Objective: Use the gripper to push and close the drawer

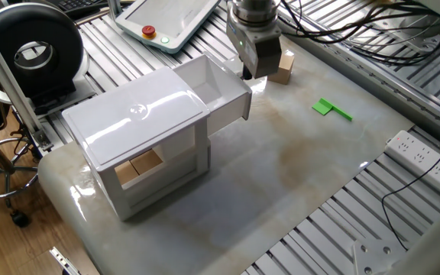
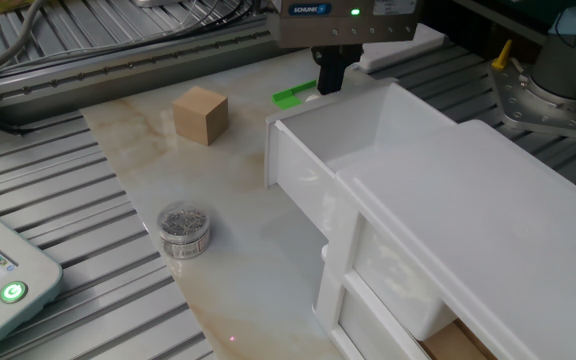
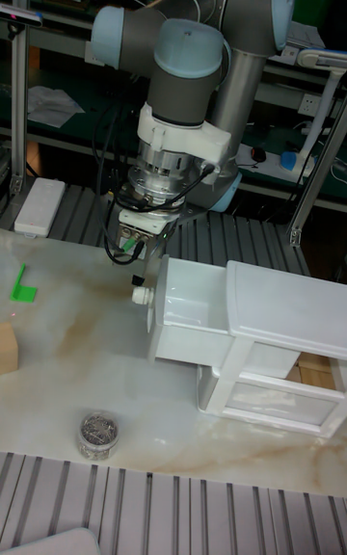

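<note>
The white drawer [image 1: 218,92] stands pulled out of the white cabinet [image 1: 140,122], its tray empty and its front panel [image 2: 298,185] facing the open table. The grey gripper [image 1: 248,73] hangs just outside that front panel, near the panel's top edge. Its dark fingers [image 2: 329,74] are pressed together with nothing between them. In the tall fixed view the gripper [image 3: 138,277] sits just left of the panel [image 3: 157,316], right above the small white knob [image 3: 143,295]. I cannot tell whether they touch.
A wooden block [image 1: 283,67] lies behind the gripper, and a green piece [image 1: 331,108] lies further out on the marble table. A small jar of metal bits [image 2: 183,229] stands near the table edge. A teach pendant [image 1: 170,19] and a power strip [image 1: 418,153] lie off the table.
</note>
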Motion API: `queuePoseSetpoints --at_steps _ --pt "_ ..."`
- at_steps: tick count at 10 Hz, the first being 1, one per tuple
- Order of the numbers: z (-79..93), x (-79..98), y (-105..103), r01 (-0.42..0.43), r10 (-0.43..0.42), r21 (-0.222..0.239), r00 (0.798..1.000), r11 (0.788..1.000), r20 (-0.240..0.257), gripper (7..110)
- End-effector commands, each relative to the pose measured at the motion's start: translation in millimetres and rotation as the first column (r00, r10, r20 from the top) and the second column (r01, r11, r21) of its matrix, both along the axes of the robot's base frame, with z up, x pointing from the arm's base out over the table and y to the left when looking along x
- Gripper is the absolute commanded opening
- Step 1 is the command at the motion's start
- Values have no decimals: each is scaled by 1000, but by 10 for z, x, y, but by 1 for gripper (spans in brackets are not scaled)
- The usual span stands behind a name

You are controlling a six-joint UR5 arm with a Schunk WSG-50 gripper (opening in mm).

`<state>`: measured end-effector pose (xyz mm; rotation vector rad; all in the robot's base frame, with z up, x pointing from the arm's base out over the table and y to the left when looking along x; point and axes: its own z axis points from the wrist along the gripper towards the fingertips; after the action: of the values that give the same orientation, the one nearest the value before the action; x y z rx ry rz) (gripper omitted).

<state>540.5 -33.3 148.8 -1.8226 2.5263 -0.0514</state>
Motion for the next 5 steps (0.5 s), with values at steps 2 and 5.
queuePoseSetpoints --at_steps 2,5 --pt "22 11 125 12 -13 30 1000 999 14 7" --pt "12 2 183 15 -16 36 1000 999 12 7"
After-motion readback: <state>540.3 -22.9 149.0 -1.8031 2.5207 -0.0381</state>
